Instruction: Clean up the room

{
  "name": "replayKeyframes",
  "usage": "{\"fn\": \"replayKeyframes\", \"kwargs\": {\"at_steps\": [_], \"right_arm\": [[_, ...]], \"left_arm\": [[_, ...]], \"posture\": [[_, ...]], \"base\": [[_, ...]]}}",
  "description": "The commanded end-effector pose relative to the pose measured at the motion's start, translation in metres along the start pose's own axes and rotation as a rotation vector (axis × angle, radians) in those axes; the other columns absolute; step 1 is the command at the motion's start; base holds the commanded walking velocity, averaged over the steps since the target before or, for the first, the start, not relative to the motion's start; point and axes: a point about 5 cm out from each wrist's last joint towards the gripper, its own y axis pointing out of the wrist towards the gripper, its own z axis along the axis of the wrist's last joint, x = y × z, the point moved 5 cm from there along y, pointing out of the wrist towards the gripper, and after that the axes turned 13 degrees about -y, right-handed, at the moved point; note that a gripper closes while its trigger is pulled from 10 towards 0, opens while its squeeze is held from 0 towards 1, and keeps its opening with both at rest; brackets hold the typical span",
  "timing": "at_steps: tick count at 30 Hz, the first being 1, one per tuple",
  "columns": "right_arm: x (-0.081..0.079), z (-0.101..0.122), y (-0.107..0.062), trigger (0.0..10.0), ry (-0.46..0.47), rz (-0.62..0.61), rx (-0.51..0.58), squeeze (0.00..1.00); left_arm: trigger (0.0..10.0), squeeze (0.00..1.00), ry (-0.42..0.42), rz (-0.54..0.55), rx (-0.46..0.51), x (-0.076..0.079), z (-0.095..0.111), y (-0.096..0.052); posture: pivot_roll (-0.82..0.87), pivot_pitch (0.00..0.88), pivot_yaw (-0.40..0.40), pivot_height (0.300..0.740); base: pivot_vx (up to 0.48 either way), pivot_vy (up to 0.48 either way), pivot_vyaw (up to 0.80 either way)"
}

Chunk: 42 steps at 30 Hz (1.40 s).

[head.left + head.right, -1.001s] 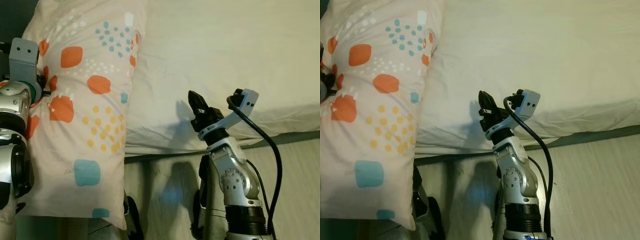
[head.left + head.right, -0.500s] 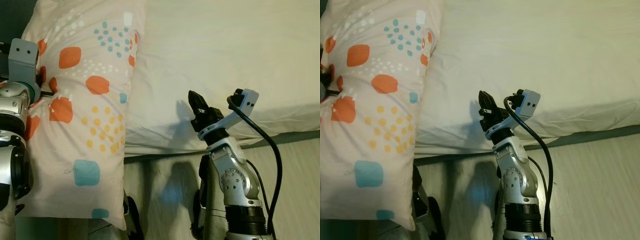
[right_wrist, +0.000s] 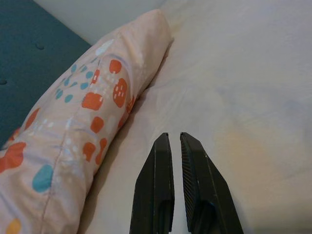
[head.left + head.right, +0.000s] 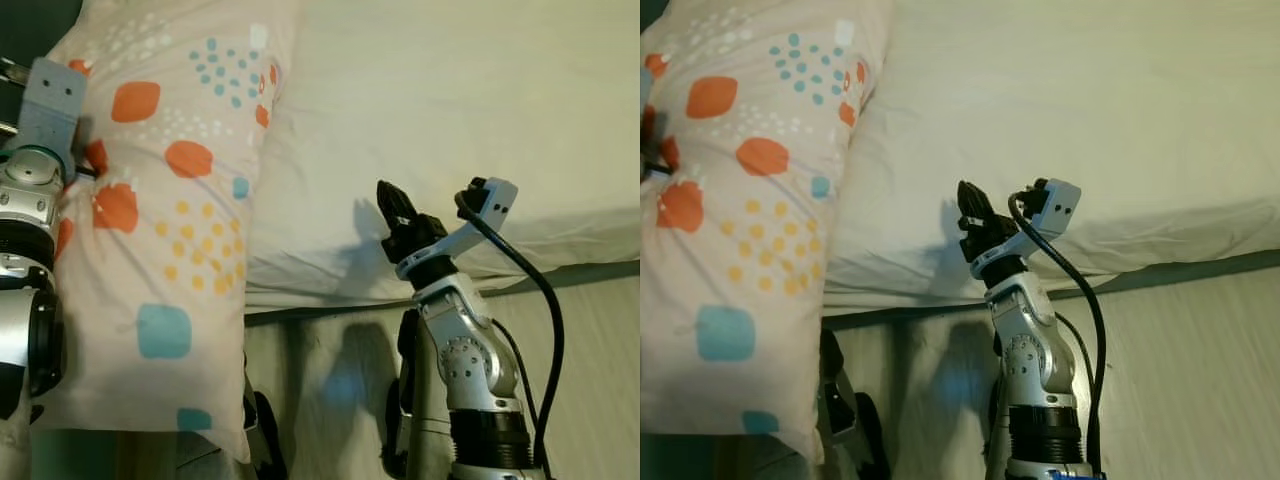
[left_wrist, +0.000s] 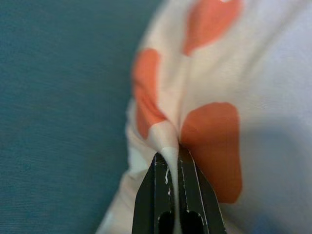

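Observation:
A long cream pillow (image 4: 180,200) with orange, teal and yellow spots lies front to back at the left, its near end jutting past the bed's white sheet (image 4: 450,100). My left gripper (image 5: 168,158) is shut on a pinched fold of the pillow's side, beside an orange spot. In the eye views its fingers are buried in the fabric by the silver wrist (image 4: 35,175). My right gripper (image 4: 392,200) is raised over the mattress's front edge, to the right of the pillow. Its fingers (image 3: 163,161) are slightly apart with nothing between them and point across the sheet.
A teal padded headboard (image 3: 29,58) runs behind the pillow. The mattress's front edge (image 4: 560,275) crosses the view, with a beige surface (image 4: 600,380) below it. My right arm's black cable (image 4: 545,300) loops beside the wrist.
My left arm has lifted a little, and the pillow has shifted slightly up and to the left with it. The right arm has not moved.

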Motion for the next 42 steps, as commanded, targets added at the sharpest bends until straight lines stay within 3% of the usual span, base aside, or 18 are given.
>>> {"fn": "replayKeyframes", "kwargs": {"at_steps": [1,7,13,15,18,21,24,25,26,27,28,30,31,32,36,40,42], "right_arm": [[0.000,-0.009,-0.002,10.0,0.031,-0.016,-0.019,0.00],[0.001,-0.008,-0.001,10.0,0.027,-0.015,-0.016,0.00],[0.001,-0.008,0.000,10.0,0.027,-0.016,-0.014,0.00],[0.001,-0.008,0.001,10.0,0.028,-0.015,-0.012,0.00],[0.000,-0.008,0.001,10.0,0.028,-0.015,-0.010,0.00],[0.000,-0.007,0.002,10.0,0.028,-0.014,-0.007,0.00],[0.000,-0.007,0.002,10.0,0.028,-0.014,-0.007,0.00],[0.000,-0.007,0.002,10.0,0.028,-0.013,-0.006,0.00],[0.000,-0.007,0.002,10.0,0.028,-0.013,-0.006,0.00],[0.000,-0.006,0.003,10.0,0.028,-0.011,-0.005,0.00],[0.000,-0.006,0.003,10.0,0.028,-0.011,-0.005,0.00],[-0.001,-0.006,0.004,10.0,0.028,-0.007,-0.003,0.00],[-0.001,-0.006,0.004,10.0,0.028,-0.007,-0.003,0.00],[-0.002,-0.006,0.006,10.0,0.028,-0.003,-0.002,0.00],[-0.002,-0.006,0.007,10.0,0.027,-0.001,-0.001,0.00],[-0.001,-0.006,0.005,10.0,0.025,-0.004,0.000,0.00],[-0.001,-0.007,0.005,10.0,0.024,-0.005,-0.004,0.00]], "left_arm": [[10.0,0.00,-0.035,0.092,0.017,-0.017,0.002,0.001],[10.0,0.00,-0.106,0.213,0.151,-0.035,0.038,-0.001],[10.0,0.00,-0.129,0.272,0.218,-0.043,0.054,-0.003],[10.0,0.00,-0.160,0.342,0.326,-0.054,0.083,-0.009],[10.0,0.00,-0.190,0.378,0.381,-0.060,0.098,-0.013],[10.0,0.00,-0.234,0.439,0.501,-0.075,0.133,-0.024],[10.0,0.00,-0.234,0.439,0.501,-0.075,0.133,-0.024],[10.0,0.00,-0.263,0.473,0.569,-0.085,0.154,-0.031],[10.0,0.00,-0.263,0.473,0.569,-0.085,0.154,-0.031],[10.0,0.00,-0.291,0.508,0.630,-0.095,0.172,-0.040],[10.0,0.00,-0.291,0.508,0.630,-0.095,0.172,-0.040],[10.0,0.00,-0.329,0.599,0.744,-0.118,0.204,-0.058],[10.0,0.00,-0.329,0.599,0.744,-0.118,0.204,-0.058],[10.0,0.00,-0.321,0.696,0.811,-0.140,0.220,-0.072],[10.0,0.00,-0.331,0.787,0.788,-0.162,0.217,-0.075],[10.0,0.00,-0.339,0.751,0.759,-0.151,0.209,-0.068],[10.0,0.00,-0.314,0.660,0.718,-0.123,0.203,-0.056]], "posture": [[-0.05,0.288,0.131,0.519],[-0.05,0.280,0.134,0.519],[-0.05,0.278,0.135,0.519],[-0.05,0.273,0.134,0.519],[-0.05,0.272,0.135,0.519],[-0.05,0.269,0.134,0.519],[-0.05,0.269,0.134,0.519],[-0.05,0.267,0.134,0.519],[-0.05,0.267,0.134,0.519],[-0.05,0.265,0.132,0.519],[-0.05,0.265,0.132,0.519],[-0.05,0.263,0.129,0.519],[-0.05,0.263,0.129,0.519],[-0.05,0.261,0.130,0.519],[-0.05,0.259,0.131,0.519],[-0.05,0.260,0.130,0.519],[-0.05,0.262,0.127,0.519]], "base": [[0.000,0.000,0.00],[0.000,0.000,0.00],[0.000,0.000,0.00],[0.000,0.000,0.00],[0.000,0.000,0.00],[0.000,0.000,0.00],[0.000,0.000,0.00],[0.000,0.000,0.00],[0.000,0.000,0.00],[0.000,0.000,0.00],[0.000,0.000,0.00],[0.000,0.000,0.00],[0.000,0.000,0.00],[0.000,0.000,0.00],[0.000,0.000,0.00],[0.000,0.000,0.00],[0.000,0.000,0.00]]}}
